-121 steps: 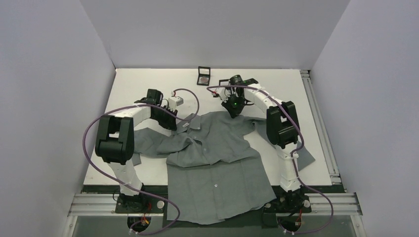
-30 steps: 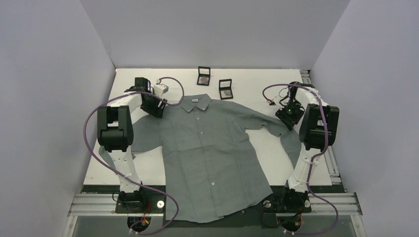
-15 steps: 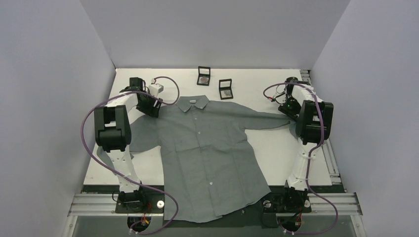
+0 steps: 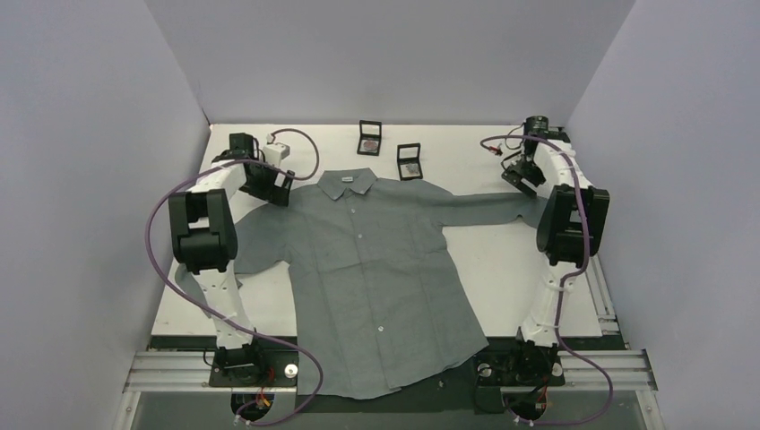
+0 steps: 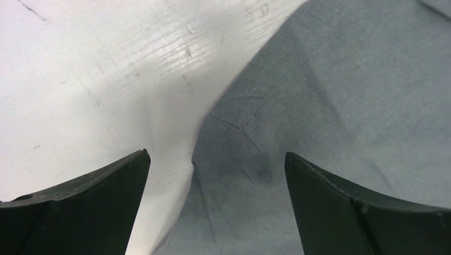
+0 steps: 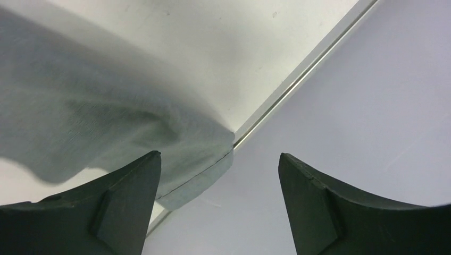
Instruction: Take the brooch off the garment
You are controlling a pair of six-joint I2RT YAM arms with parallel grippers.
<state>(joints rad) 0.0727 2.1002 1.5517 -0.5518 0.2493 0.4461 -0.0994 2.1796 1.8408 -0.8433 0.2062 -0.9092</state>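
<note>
Lying flat on the white worktop point(image 4: 511, 269) is the big grey button-up shirt point(image 4: 376, 260). The left claw point(image 5: 215, 154) is spread wide and empty over its shoulder. The right claw point(image 6: 219, 154) is wide and empty over its cuff. The small round brooch is too tiny to spot.

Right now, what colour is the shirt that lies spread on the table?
The shirt is plain grey. It shows best in the top external view.
</note>
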